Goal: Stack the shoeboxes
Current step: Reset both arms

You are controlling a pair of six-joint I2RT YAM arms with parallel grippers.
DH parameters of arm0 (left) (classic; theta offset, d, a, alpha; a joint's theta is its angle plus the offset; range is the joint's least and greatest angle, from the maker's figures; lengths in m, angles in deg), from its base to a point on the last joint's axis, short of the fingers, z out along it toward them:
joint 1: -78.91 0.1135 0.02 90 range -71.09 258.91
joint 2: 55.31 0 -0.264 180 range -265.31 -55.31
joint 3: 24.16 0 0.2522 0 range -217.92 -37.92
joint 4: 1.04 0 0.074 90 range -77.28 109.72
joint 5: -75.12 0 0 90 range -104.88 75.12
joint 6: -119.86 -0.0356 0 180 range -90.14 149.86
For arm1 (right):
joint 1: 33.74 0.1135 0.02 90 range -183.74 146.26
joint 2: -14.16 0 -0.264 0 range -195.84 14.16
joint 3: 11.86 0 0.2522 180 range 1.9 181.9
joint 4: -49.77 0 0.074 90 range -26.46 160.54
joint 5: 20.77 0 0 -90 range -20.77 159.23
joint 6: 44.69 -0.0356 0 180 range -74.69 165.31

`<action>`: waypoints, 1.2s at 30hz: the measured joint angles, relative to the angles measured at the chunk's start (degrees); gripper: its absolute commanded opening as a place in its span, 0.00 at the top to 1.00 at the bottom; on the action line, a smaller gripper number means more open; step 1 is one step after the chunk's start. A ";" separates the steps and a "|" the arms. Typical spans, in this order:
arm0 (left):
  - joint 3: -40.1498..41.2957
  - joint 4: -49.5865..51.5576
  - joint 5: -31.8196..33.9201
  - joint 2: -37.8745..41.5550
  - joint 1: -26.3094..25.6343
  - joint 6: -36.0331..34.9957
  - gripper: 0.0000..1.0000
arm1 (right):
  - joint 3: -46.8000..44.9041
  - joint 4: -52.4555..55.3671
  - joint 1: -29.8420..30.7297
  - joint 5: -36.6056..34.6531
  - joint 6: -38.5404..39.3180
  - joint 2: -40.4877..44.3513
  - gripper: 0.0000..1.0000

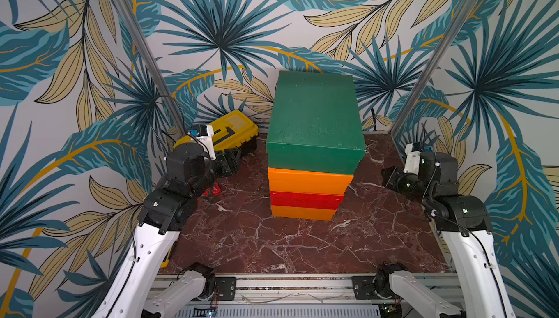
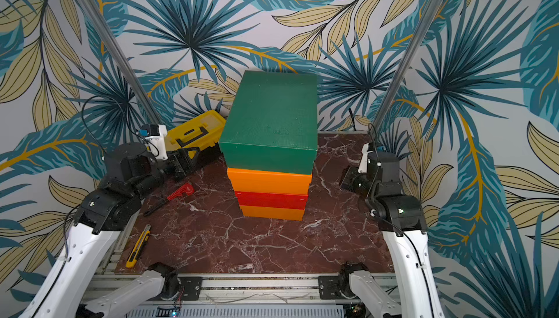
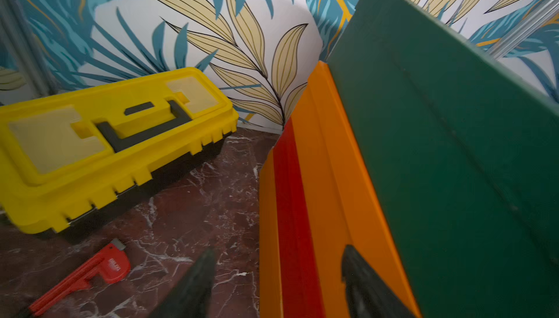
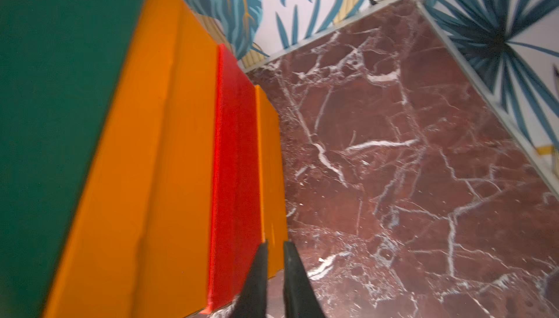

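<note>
The shoeboxes stand in one stack at the middle of the marble table in both top views: a dark green box (image 1: 314, 119) on top, then an orange box (image 1: 308, 182), a red box (image 1: 305, 200) and an orange box (image 1: 302, 213) at the bottom. My left gripper (image 1: 230, 159) hangs left of the stack, clear of it. In the left wrist view its jaws (image 3: 278, 251) are wide open and empty. My right gripper (image 1: 388, 177) hovers right of the stack. Its fingers (image 4: 276, 244) are a narrow gap apart, with nothing between them.
A yellow toolbox (image 1: 230, 132) with a black handle lies at the back left, close behind the left gripper. A red pipe wrench (image 2: 181, 191) and a yellow utility knife (image 2: 139, 245) lie on the table's left side. Leaf-patterned walls close in the back and both sides.
</note>
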 measured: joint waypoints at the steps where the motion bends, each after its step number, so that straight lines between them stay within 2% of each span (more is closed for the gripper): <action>1: 1.40 -0.13 0.81 1.38 0.00 0.24 0.00 | -2.25 -0.83 0.00 -1.90 1.01 1.84 0.52; 4: 5.07 -1.01 3.54 4.42 0.00 0.44 0.01 | -7.17 -3.48 0.00 -6.71 3.34 7.04 0.42; 5: 5.97 -1.25 4.46 4.96 0.00 0.31 0.01 | -8.26 -4.20 0.00 -8.02 3.85 8.46 0.26; 6: 6.71 -1.60 5.20 5.31 0.00 0.28 0.00 | -9.14 -4.92 0.00 -9.05 4.48 9.44 0.01; 16: 18.80 -9.01 10.12 6.19 0.00 -0.52 0.00 | -18.62 -10.49 0.00 -12.92 7.72 8.98 0.01; 24: 21.97 -13.92 16.59 4.42 0.00 -3.15 0.00 | -27.80 -17.79 0.00 -14.64 8.02 10.80 0.01; 31: 27.26 -20.46 15.26 -2.05 0.00 -10.82 0.00 | -35.12 -30.49 0.00 -18.49 6.43 9.99 0.00; 36: 31.82 -27.32 14.73 -0.11 0.00 -12.11 0.01 | -40.96 -41.38 0.00 -19.87 5.42 9.68 0.01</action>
